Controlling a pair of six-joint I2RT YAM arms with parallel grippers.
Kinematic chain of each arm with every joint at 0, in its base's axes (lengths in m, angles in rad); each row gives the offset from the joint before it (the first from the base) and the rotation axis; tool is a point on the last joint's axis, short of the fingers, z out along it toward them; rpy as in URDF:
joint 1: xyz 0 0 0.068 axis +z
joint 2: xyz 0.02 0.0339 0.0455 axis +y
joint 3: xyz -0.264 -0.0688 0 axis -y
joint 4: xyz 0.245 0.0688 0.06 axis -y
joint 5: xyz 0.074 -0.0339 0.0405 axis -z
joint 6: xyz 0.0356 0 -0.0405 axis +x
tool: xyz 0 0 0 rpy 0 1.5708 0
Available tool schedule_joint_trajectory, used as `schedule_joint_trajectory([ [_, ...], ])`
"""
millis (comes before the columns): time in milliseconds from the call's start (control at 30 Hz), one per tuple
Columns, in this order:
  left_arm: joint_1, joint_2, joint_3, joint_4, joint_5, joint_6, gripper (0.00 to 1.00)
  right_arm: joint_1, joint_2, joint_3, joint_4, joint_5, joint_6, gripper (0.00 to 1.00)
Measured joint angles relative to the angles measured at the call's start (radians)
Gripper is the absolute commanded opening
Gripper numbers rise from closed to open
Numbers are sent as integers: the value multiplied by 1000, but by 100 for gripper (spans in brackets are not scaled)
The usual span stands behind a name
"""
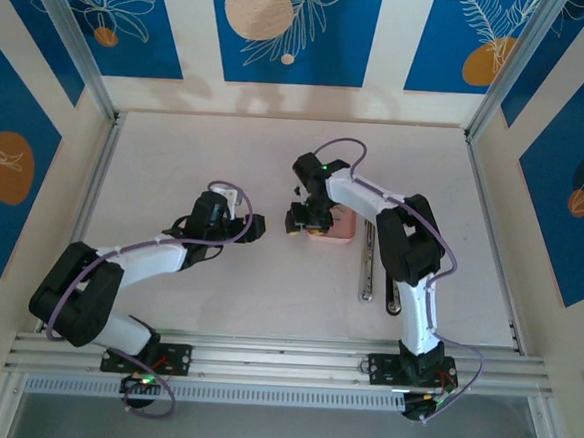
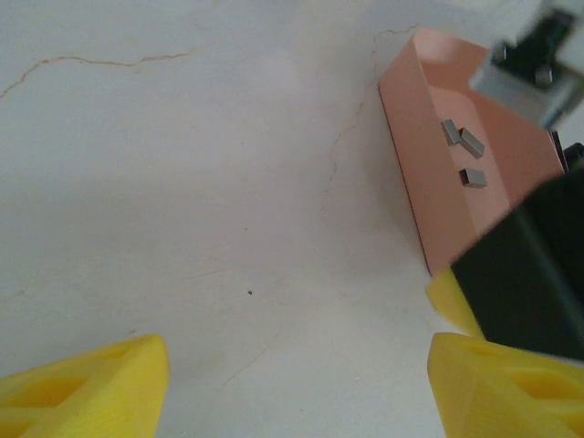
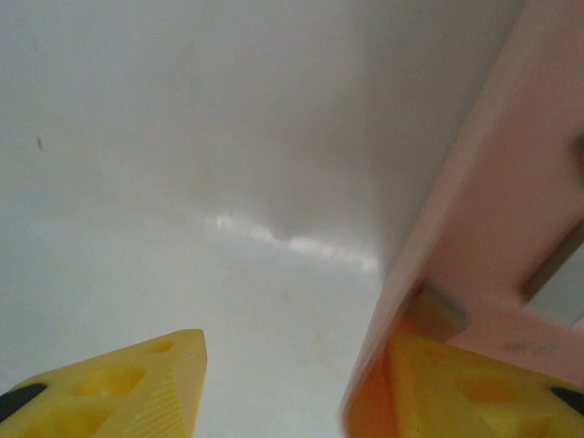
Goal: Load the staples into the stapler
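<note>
The staples [image 2: 472,141], three short grey strips, lie on the floor of the pink tray [image 2: 429,182] at upper right of the left wrist view. The left gripper [image 2: 299,351] has its fingers released, spread over bare tabletop [image 2: 182,182] left of the tray. The right gripper [image 3: 297,342] has its fingers released, one on each side of the tray wall, with a grey strip at the right fingertip. The stapler [image 1: 368,269] lies near the tray, right of centre in the top view.

pale pink tray [image 2: 438,210], tiny grey metallic staples [image 2: 472,141], bright yellow fingers [image 2: 82,388], off-white table [image 2: 182,182] with faint brown hairlines, and blue wall panels [image 1: 324,51] with white leaf outlines, orange and cream circles.
</note>
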Motion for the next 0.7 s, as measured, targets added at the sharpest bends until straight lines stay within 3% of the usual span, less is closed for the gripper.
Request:
schedule_joint_trajectory([
  [500,0,-157,-99,0,4,-24,74,301,-306,-275,19,-24,195,54],
  [700,0,-242,-156,-19,2,-31,74,271,-379,-266,-4,-19,197,57],
])
